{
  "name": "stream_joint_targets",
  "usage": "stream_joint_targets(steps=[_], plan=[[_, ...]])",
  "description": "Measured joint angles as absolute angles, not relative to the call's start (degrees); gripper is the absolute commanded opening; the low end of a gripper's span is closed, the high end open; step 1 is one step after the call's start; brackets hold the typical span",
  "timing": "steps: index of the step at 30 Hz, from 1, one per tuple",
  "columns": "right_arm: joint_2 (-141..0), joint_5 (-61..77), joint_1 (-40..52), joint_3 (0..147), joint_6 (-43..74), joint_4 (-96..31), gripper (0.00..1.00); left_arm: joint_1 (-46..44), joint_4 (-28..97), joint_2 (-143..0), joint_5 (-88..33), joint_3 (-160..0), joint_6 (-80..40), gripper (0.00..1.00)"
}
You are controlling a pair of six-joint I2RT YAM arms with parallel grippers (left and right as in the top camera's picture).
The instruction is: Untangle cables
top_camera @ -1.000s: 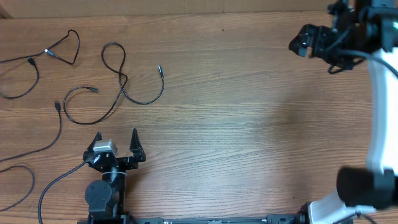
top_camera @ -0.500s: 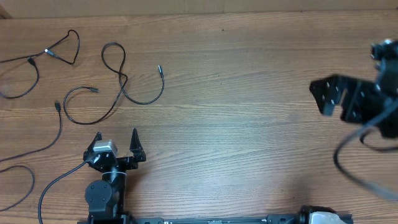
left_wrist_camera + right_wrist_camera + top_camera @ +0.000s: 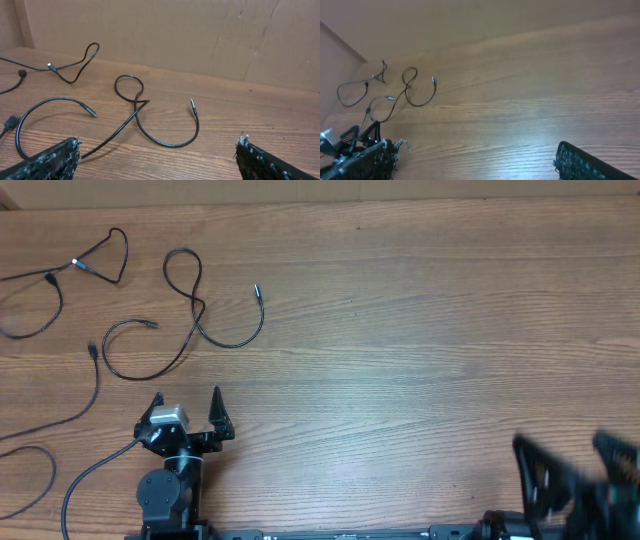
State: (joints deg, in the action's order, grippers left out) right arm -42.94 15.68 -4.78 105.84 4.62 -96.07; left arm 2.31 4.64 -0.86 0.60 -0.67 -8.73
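Note:
Several thin black cables lie spread over the far left of the wooden table. One long looped cable (image 3: 203, 303) crosses itself twice; in the left wrist view that cable (image 3: 137, 102) lies just ahead of my fingers. A second cable (image 3: 75, 263) sits at the far left corner, and a third (image 3: 96, 385) trails off the left edge. My left gripper (image 3: 187, 398) hovers near the front edge, open and empty, a short way in front of the looped cable. My right gripper (image 3: 572, 465) is blurred at the front right, open and empty, far from every cable (image 3: 409, 86).
A thicker black wire (image 3: 85, 475) curls from the left gripper at the front left. A cardboard wall (image 3: 200, 35) stands behind the table's far edge. Bare wood (image 3: 420, 340) covers the middle and right of the table.
The right arm has swung from the far right corner down to the front right edge, its gripper staying open. The left arm and the cables have not moved.

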Motion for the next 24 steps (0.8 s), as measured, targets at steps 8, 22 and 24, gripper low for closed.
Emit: stream_joint_targets(steps=[8,22,24], plan=[[-19.18,10.57,-4.78,87.35,3.55,-78.59,1.00,2.31,4.62,-0.86,0.60,-0.64,-8.71,0.99],[-3.46,13.89,-4.78,49.30,-0.03,-42.85,1.00,2.31,4.62,-0.86,0.60,-0.62,-8.56,1.00],[-3.49,15.62,-4.78,43.46,-0.08,-36.75,1.00,2.31,4.60,-0.86,0.60,-0.60,-8.56,1.00]])
